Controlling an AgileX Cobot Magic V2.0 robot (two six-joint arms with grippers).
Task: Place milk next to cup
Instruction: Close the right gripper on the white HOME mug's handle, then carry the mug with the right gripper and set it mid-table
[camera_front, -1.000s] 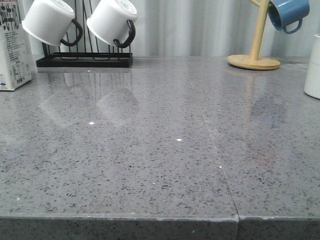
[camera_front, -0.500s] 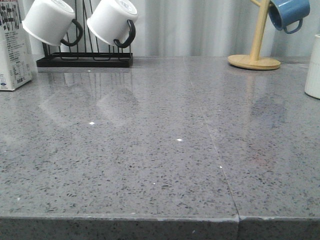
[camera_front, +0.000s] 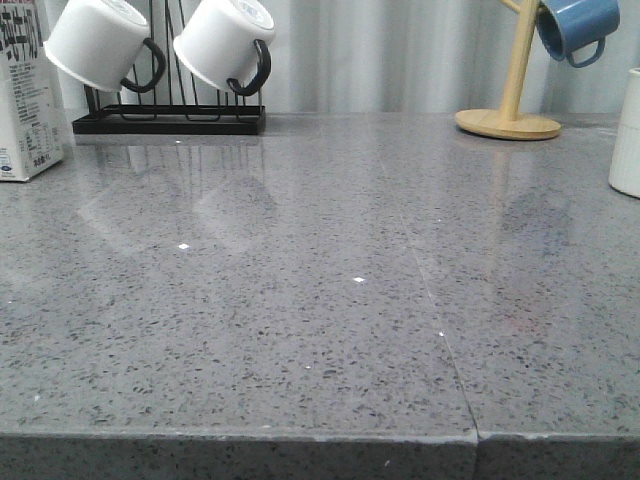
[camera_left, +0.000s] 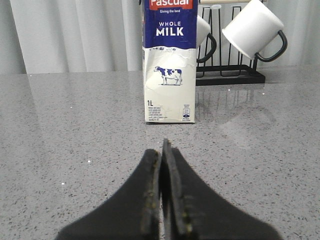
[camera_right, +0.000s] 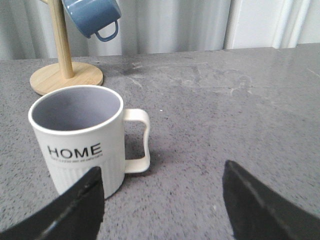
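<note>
Milk (camera_left: 169, 65): standing upright far left, well apart from cup (camera_right: 85, 137) at far right; nothing is changing across the last second. Left gripper (camera_left: 162, 150): fingers pressed together, empty, facing milk; right gripper (camera_right: 162, 200): spread wide, empty; task is only beginning.

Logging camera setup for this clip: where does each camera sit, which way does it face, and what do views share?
Front: low at the counter edge, facing forward; no robot parts visible.
Left wrist: on the left arm, facing the milk; left gripper shut, at the bottom.
Right wrist: on the right arm, facing the cup; right gripper open.
Shared: milk and black mug rack in front and left wrist; blue mug in front and right wrist.
</note>
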